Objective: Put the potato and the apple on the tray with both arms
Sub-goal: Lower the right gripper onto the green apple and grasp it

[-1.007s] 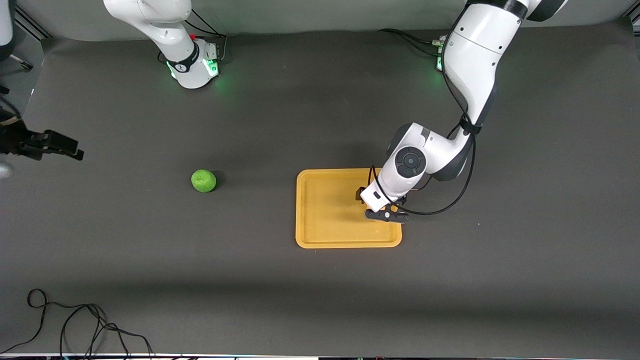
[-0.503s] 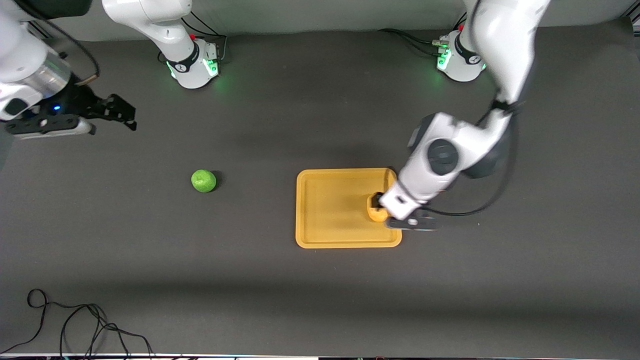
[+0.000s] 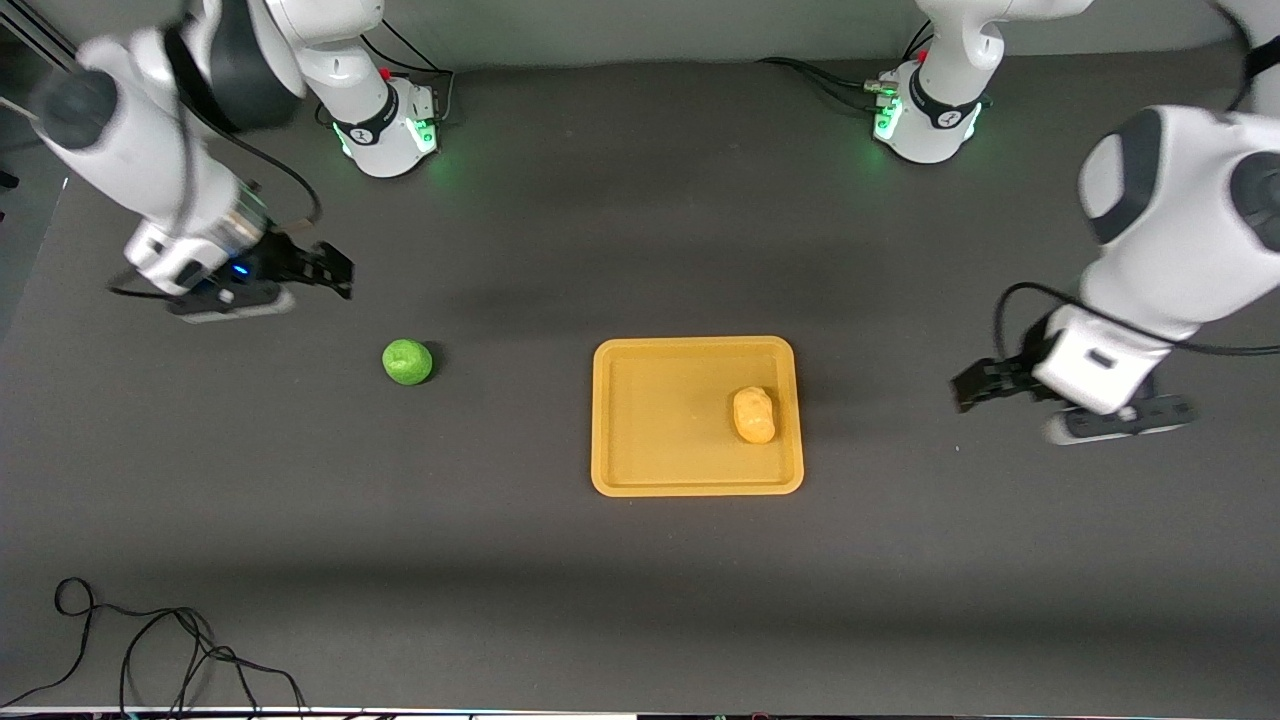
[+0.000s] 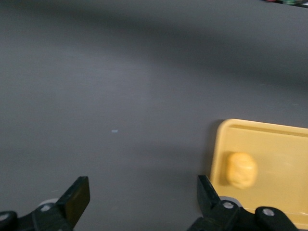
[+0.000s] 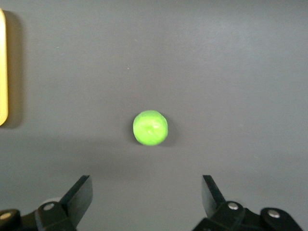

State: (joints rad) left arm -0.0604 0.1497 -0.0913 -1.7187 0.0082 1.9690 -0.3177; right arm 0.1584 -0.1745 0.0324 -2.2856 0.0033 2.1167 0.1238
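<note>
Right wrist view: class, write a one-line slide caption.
Open right gripper hovers over the table, green apple ahead, tray edge showing.

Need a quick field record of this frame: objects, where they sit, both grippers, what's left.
potato: lying in the tray, by the rim toward the left arm's end
tray: flat on the table mat, mid-table
apple: on the mat, outside the tray, toward the right arm's end
left gripper: open, empty, over bare mat beside the tray
right gripper: open, empty, over the mat near the apple
remaining: apple not yet on tray
</note>
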